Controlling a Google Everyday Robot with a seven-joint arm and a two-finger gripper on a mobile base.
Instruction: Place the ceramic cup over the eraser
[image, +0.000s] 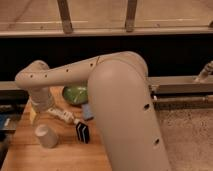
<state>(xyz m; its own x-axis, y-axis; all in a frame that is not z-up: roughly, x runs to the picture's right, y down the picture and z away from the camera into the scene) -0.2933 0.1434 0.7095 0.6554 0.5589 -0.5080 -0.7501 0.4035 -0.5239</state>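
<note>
The off-white ceramic cup stands on the wooden table at the front left. The eraser, black with a white stripe, stands to the cup's right, apart from it. My gripper is well above the table, behind and over the cup, pointing almost straight down. It holds nothing that I can see. My large beige arm covers the right part of the table.
A green bowl sits at the back of the table. A small light-blue block lies just behind the eraser. A metal rail runs behind the table, and speckled floor lies to the right.
</note>
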